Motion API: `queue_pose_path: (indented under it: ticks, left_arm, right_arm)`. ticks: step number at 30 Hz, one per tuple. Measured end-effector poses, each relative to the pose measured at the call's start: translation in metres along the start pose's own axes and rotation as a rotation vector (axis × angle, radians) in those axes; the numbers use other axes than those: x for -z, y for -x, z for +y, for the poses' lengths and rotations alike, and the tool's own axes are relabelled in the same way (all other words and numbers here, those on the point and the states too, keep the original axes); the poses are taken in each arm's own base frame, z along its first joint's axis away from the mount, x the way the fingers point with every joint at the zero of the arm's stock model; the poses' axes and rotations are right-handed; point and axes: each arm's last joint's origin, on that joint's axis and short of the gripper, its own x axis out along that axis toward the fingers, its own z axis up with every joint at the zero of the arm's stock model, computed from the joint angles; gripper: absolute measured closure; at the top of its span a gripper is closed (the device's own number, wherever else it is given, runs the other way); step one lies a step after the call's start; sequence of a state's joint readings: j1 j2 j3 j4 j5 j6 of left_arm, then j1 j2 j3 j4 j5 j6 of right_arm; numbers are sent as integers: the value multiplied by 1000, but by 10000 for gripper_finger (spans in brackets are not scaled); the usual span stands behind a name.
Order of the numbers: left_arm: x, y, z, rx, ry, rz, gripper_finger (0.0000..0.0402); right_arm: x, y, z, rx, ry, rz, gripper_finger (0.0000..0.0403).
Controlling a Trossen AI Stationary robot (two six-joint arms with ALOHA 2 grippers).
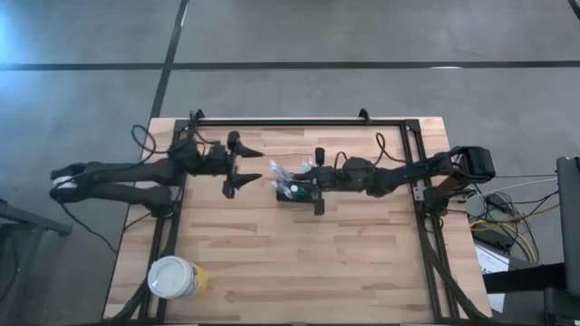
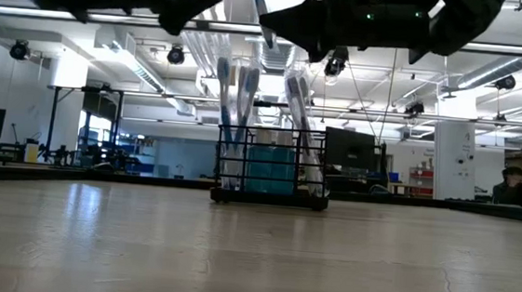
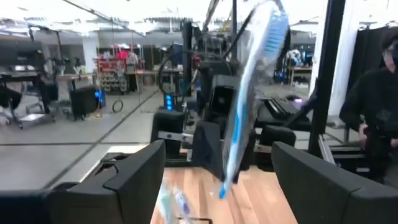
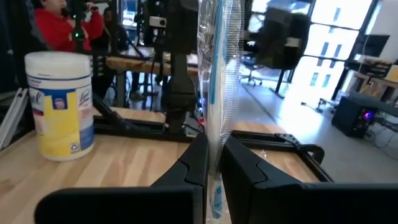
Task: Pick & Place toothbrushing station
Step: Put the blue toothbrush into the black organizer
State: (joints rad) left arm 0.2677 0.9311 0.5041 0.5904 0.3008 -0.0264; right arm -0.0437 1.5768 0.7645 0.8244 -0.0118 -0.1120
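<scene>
Black mesh toothbrushing station (image 1: 292, 192) mid-table, seemingly beneath right claw (image 1: 313, 182).

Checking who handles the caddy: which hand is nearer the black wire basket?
Right. The right hand is directly over the black wire basket, shut on a packaged toothbrush lifted clear of it. The left hand hovers open beside the basket, apart from it.

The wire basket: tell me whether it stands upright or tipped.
Upright. In the low view the wire basket sits flat on the table, with wrapped toothbrushes standing in it.
</scene>
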Motion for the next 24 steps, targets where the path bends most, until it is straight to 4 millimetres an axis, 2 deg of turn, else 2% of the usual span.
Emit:
queue_pose_path:
  ticks: [5, 10, 20, 24]
  left_arm:
    - [-6, -28, 3, 113, 0, 34, 106]
    - [-13, -45, 5, 132, -6, 25, 106]
    - [-14, -63, 8, 152, -6, 26, 106]
    - [-18, -65, 7, 158, -19, 6, 126]
  right_arm:
    - [-7, -6, -5, -10, 3, 26, 382]
    - [-14, -10, -6, -12, 19, 11, 382]
    - [-20, -12, -9, -4, 23, -2, 382]
    - [-20, -12, -10, 4, 23, 1, 382]
